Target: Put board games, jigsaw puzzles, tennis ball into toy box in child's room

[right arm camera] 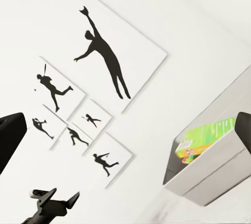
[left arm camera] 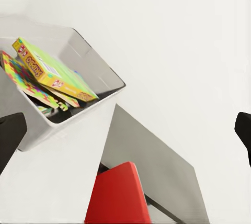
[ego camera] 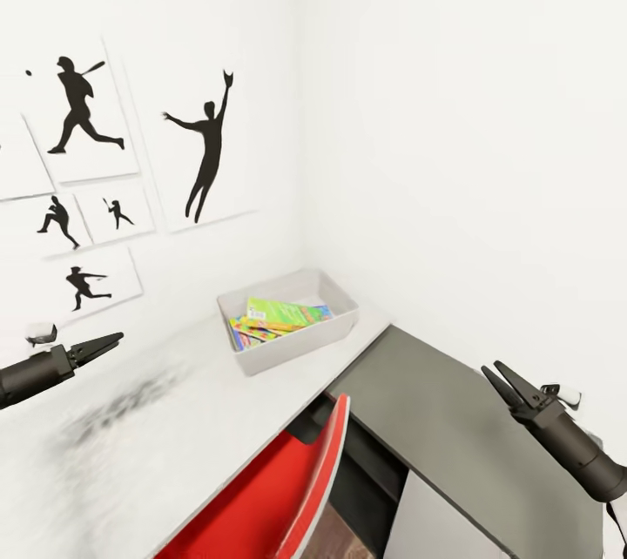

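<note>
Toy box [ego camera: 335,328] at the table's [ego camera: 131,454] far corner, holding board games [ego camera: 279,313] and jigsaw puzzles [ego camera: 246,334]: thin, stiff, light; best pinched by an edge. Left gripper [ego camera: 111,340] wide open; right gripper [ego camera: 498,376] wide open; both empty.

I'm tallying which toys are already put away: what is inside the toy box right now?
The toy box holds a yellow-green board game lying on top of a bright jigsaw puzzle. Whatever sits beneath them or behind the near wall is covered, so other toys cannot be confirmed.
</note>
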